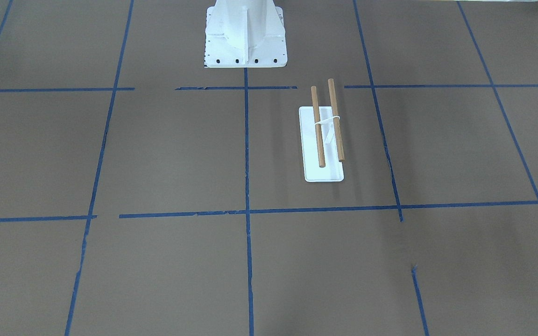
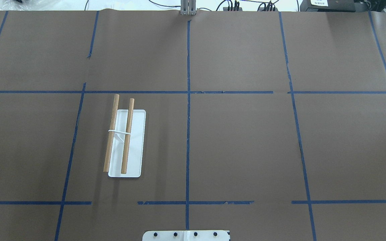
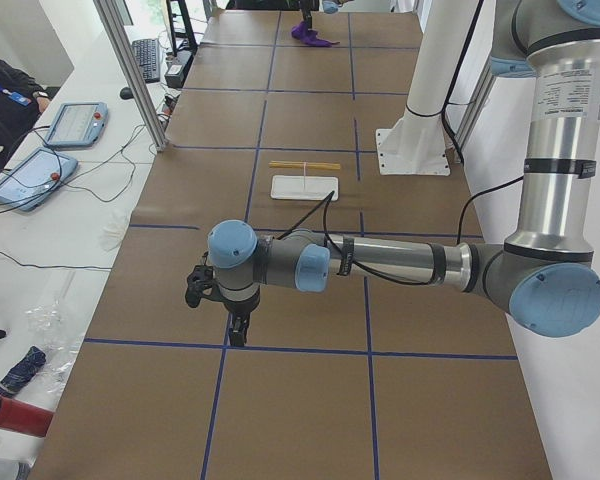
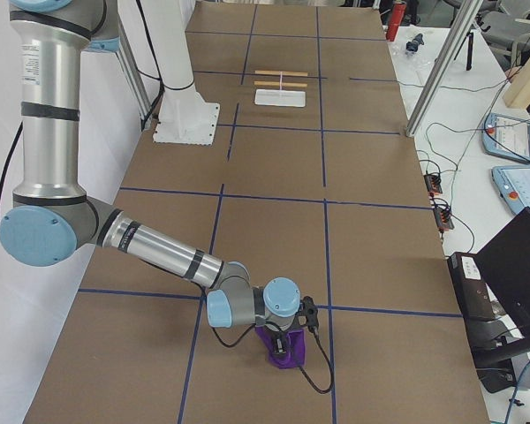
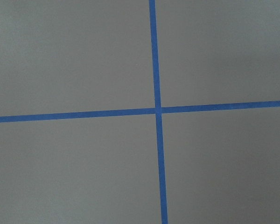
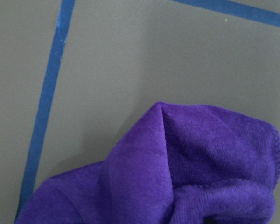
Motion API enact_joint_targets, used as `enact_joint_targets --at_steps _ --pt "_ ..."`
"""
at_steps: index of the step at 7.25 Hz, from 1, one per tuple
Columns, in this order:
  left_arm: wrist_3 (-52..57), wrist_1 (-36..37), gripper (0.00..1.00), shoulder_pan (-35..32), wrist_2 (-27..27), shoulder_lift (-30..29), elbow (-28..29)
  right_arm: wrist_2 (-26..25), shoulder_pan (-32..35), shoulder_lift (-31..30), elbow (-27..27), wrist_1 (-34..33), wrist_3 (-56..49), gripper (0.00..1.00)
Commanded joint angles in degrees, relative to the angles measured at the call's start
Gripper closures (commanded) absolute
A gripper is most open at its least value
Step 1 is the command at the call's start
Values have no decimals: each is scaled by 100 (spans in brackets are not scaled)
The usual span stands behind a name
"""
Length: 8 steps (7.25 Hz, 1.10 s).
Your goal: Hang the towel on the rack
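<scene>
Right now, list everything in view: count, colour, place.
rack: one, white base with two brown rods, on the table left of the centre line, nothing on it
towel: one, purple, bunched on the table at the robot's right end, far from the rack
table: one, brown cover
tape lines: many, blue, a grid on the table
tablets: two, light blue, on the side bench
pedestal: one, white, bolted at the robot's edge
left claw: one, black, above bare table; open or shut unclear
right claw: one, black, at the towel; open or shut unclear
</scene>
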Motion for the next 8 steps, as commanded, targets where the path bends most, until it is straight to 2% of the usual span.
enact_joint_targets --at_steps 1,3,5,7,8 --pt "6 0 0 0 0 8 -56 -45 -8 60 15 7 45 100" --pt "6 0 0 -9 0 8 -56 -1 1 122 138 25 28 100" --pt "-3 0 0 0 0 -27 -65 -19 473 113 978 -36 -25 100" --pt "6 -35 0 9 -18 -124 -283 -18 599 252 1735 -168 44 100" --pt "-55 -601 0 9 -18 -176 -285 16 607 610 1782 -430 54 100"
